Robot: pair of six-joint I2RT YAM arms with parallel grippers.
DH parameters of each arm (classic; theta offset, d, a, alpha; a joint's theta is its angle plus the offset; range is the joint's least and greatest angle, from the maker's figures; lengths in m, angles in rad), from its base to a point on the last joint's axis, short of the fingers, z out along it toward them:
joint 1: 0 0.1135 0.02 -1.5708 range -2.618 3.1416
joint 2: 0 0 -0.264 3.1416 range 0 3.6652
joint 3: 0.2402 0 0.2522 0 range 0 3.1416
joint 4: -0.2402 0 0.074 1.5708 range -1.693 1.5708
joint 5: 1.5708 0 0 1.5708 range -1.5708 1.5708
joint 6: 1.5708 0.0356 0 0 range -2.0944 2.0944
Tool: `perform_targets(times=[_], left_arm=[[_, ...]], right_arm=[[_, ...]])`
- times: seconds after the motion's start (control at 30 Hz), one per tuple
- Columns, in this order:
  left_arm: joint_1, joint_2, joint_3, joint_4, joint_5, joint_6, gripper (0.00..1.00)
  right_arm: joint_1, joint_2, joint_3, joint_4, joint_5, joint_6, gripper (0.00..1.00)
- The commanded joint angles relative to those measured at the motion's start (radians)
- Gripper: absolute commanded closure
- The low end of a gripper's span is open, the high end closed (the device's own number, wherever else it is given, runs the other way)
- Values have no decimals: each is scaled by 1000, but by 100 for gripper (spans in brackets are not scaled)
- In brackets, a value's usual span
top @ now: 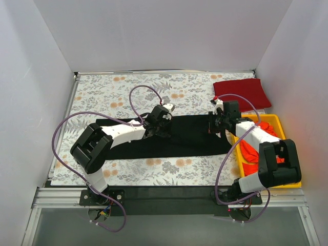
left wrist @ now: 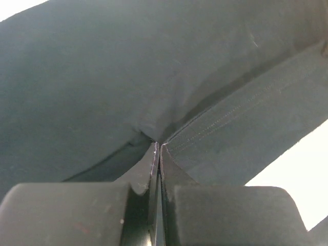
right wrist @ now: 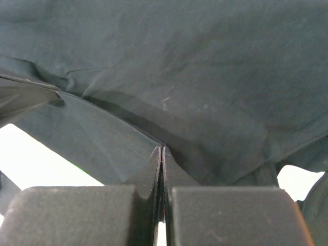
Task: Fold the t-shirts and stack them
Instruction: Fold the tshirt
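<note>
A black t-shirt point(top: 189, 136) lies across the middle of the table as a long band. My left gripper point(top: 162, 123) is shut on its cloth near the middle; in the left wrist view the closed gripper point(left wrist: 158, 144) pinches the cloth by a stitched hem point(left wrist: 241, 123). My right gripper point(top: 216, 124) is shut on the shirt's right part, short of the edge; in the right wrist view the closed gripper point(right wrist: 162, 149) meets at a fold of black cloth point(right wrist: 205, 77). A dark red t-shirt point(top: 241, 93) lies folded at the back right. Orange-red t-shirts point(top: 249, 154) fill the bin.
A yellow plastic bin point(top: 277, 122) stands at the right edge beside my right arm. The floral table cover point(top: 113, 92) shows around the black shirt. White walls close in the left, back and right sides.
</note>
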Motion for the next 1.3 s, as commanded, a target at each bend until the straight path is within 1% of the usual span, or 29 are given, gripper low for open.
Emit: perform_targets(times=[0.0, 0.2, 0.43, 0.47, 0.5, 0.53, 0.57, 0.6, 0.63, 0.67, 0.7, 0.73, 0.77, 0.8, 0.83, 0.87, 0.93, 0.97, 1.0, 1.1, 1.17, 1.27], left_arm=[[12, 11, 41, -1, -96, -56, 100], [19, 54, 55, 5, -179, -114, 100], [19, 87, 74, 2, -173, -115, 99], [19, 87, 75, 2, -172, -115, 98], [19, 87, 78, -1, -170, -115, 95], [19, 84, 80, -3, -169, -115, 86], [19, 78, 81, -6, -170, -115, 80], [19, 63, 84, -17, -169, -116, 72], [19, 49, 86, -23, -176, -118, 64], [19, 37, 87, -29, -181, -119, 46], [19, 5, 87, -43, -185, -121, 40], [19, -12, 92, -50, -195, -125, 37], [18, -26, 92, -58, -198, -127, 33], [18, -43, 92, -76, -198, -130, 33], [15, -64, 94, -86, -198, -137, 33], [12, -75, 94, -92, -187, -141, 33], [1, -91, 97, -106, -161, -159, 36], [-4, -91, 97, -106, -128, -167, 38], [-8, -88, 95, -106, -106, -176, 46], [-16, -43, 100, -103, -31, -208, 58], [-16, 6, 101, -101, -26, -222, 61], [-15, 50, 98, -101, -46, -233, 67]], right_arm=[[5, 30, 48, 47, 48, -53, 99], [18, 116, 88, 79, 60, -76, 99], [25, 175, 135, 98, 119, -83, 98], [23, 176, 140, 96, 135, -85, 97], [26, 179, 151, 94, 143, -84, 94], [26, 176, 154, 90, 149, -84, 90], [26, 173, 158, 70, 157, -84, 87], [28, 156, 169, 58, 162, -79, 82], [28, 144, 171, 44, 165, -68, 81], [31, 132, 174, 32, 165, -62, 79], [35, 100, 172, 16, 162, -53, 76], [38, 83, 168, 10, 154, -33, 73], [40, 64, 165, 9, 139, -22, 72], [40, 32, 157, 2, 125, -7, 69], [41, 17, 148, 5, 104, 5, 68], [40, 6, 131, 12, 47, 30, 68], [41, -11, 111, 21, -10, 51, 68], [41, -14, 82, 30, -69, 73, 68], [41, -17, 65, 41, -94, 84, 68], [40, -7, -4, 93, -150, 107, 69], [41, 15, -42, 119, -170, 110, 69], [40, 36, -75, 137, -141, 102, 70]])
